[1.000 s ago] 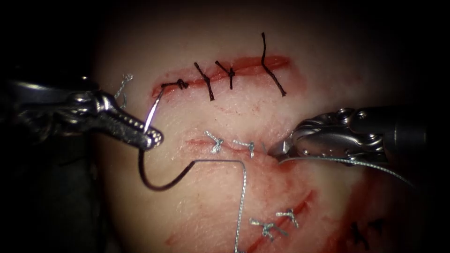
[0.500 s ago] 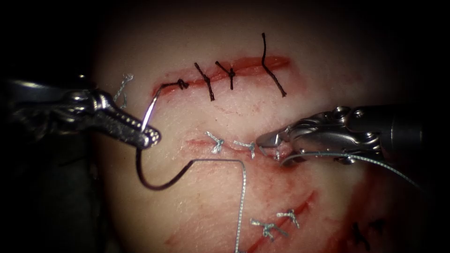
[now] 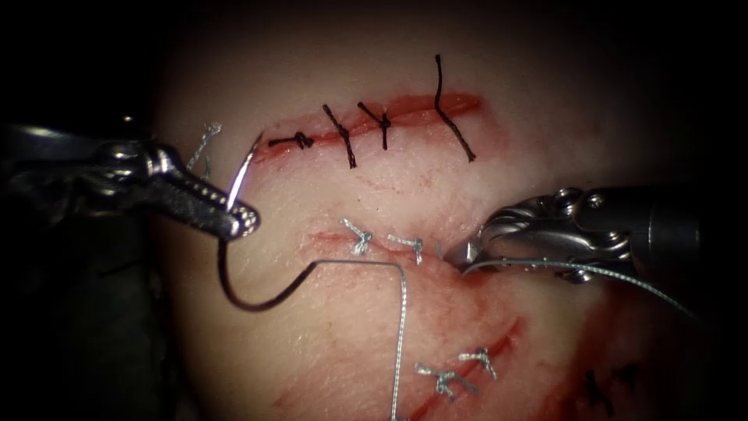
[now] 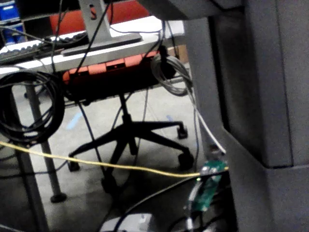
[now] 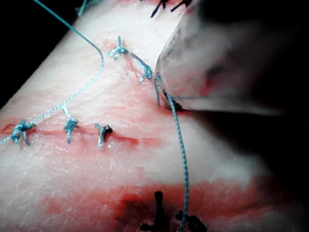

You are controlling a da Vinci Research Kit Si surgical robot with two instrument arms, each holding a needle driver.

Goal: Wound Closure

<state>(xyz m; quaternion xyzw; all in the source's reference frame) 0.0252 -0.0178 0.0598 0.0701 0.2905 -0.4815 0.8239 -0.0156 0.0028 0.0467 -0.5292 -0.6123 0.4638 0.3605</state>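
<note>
- In the left tool's (image 3: 243,221) closed jaws sits the needle (image 3: 234,234), held near its sharp end, out of the tissue (image 3: 335,343).
- By the right tool (image 3: 471,253), jaws closed on the thread (image 3: 401,312), the middle cut (image 3: 389,242) has two knots; its right end looks unfinished.

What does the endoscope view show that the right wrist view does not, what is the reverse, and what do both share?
Endoscope view: the left tool shut on the needle about a third back from its tip. The needle looks clear of the tissue, left of the middle cut.
Right wrist view: the thread running on past dark knots.
Both: the right tool shut on the thread, pale knotted stitches and red fluid.
</note>
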